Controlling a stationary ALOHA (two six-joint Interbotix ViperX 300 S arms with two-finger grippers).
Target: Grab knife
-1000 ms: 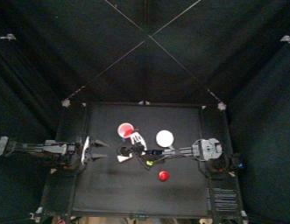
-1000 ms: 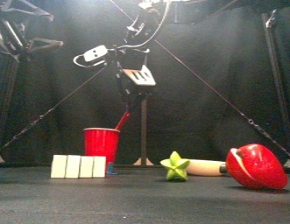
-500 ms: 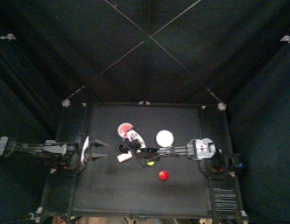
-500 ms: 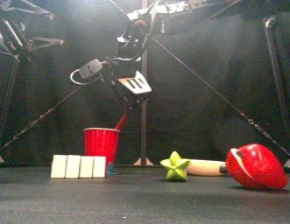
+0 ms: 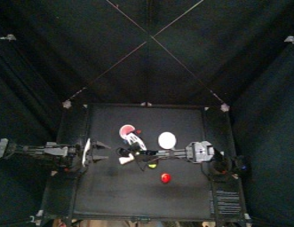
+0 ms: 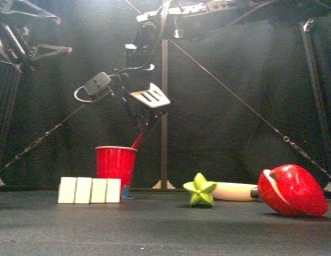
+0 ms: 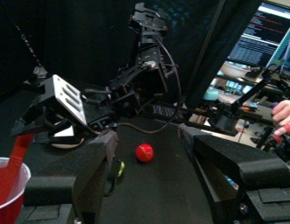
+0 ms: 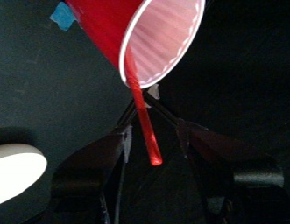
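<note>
One slim red knife [image 8: 142, 114] stands tilted in a red cup [image 6: 116, 163] at the left of the tabletop [image 6: 168, 225], its free end sticking up out of the rim. The right gripper [image 8: 154, 149] hangs above the cup, fingers spread wide on either side of the knife's upper end, not yet closed on it. By this look the approach is nearly done; closing and lifting remain. The left gripper [image 7: 153, 175] is held high at the left, fingers apart and empty. A red pepper [image 6: 293, 191] sits far right.
</note>
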